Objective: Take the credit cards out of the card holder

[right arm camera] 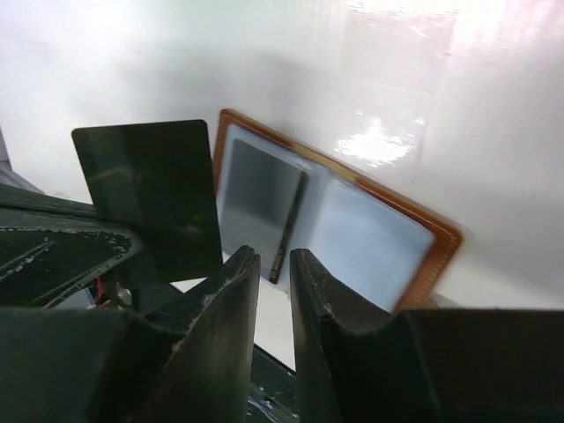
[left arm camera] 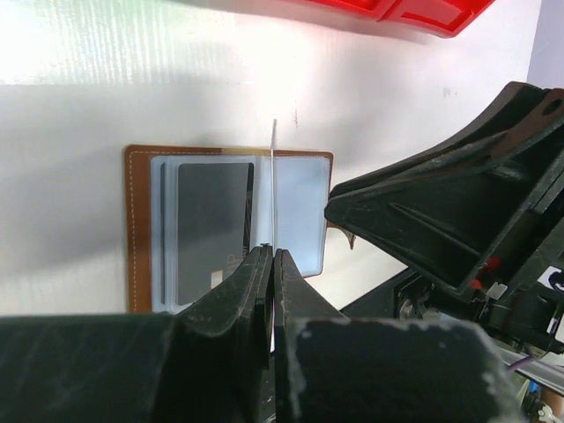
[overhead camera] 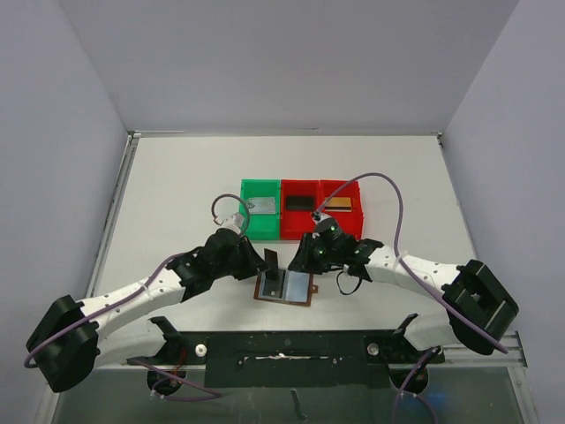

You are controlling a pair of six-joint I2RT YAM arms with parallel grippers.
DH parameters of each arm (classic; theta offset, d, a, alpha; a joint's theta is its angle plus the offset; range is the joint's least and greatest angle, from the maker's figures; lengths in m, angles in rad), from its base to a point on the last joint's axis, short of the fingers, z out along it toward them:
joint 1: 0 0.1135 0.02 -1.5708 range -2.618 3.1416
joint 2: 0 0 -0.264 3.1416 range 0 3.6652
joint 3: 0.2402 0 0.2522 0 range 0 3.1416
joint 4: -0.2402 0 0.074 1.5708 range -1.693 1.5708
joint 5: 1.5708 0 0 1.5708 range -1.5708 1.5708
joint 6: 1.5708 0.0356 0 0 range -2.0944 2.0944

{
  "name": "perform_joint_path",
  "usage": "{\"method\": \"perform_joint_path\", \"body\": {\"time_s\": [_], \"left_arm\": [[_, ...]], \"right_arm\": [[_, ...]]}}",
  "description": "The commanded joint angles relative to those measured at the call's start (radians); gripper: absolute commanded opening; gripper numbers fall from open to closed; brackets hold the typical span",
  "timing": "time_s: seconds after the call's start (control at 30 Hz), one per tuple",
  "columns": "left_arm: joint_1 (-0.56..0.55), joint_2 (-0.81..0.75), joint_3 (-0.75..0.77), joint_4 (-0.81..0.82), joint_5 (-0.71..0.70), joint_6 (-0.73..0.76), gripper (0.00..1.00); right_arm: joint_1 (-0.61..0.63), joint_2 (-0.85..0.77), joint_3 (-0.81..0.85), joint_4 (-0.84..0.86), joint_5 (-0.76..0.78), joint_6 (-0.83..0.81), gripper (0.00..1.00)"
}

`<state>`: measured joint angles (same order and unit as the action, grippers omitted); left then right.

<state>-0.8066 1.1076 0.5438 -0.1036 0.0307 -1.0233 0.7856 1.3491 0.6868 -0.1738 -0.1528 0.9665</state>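
Top external, card holder (overhead camera: 301, 285) holds one card (overhead camera: 274, 283), bins (overhead camera: 300, 228) hold cards (overhead camera: 298, 201)

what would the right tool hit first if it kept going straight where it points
The right tool would probably meet the open card holder first, near its middle fold. The black card in the left tool sits off to one side; depth is unclear.

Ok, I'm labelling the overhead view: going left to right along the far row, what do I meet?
First the green bin holding a silver-grey card → middle red bin holding a black card → right red bin holding a gold card.
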Motion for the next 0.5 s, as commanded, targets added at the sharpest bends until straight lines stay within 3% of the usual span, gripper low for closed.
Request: {"method": "perform_joint_path", "body": {"time_s": [0.0,0.23,0.47], "left_arm": [[0.007,-0.069,0.001,-0.037,-0.059,0.01,0.0],[0.02,-0.123,-0.019,-0.049,-0.079,-0.003,0.0],[0.026,-0.112,-0.022,-0.028,-0.064,-0.004,0.0]], "right_arm": [[0.027,0.07,0.05,0.09,-0.047,-0.011,0.22],[0.027,0.184,0.038,0.11,-0.051,-0.005,0.21],[0.024,0.147,0.02,0.03,0.002,-0.029,0.22]]}}
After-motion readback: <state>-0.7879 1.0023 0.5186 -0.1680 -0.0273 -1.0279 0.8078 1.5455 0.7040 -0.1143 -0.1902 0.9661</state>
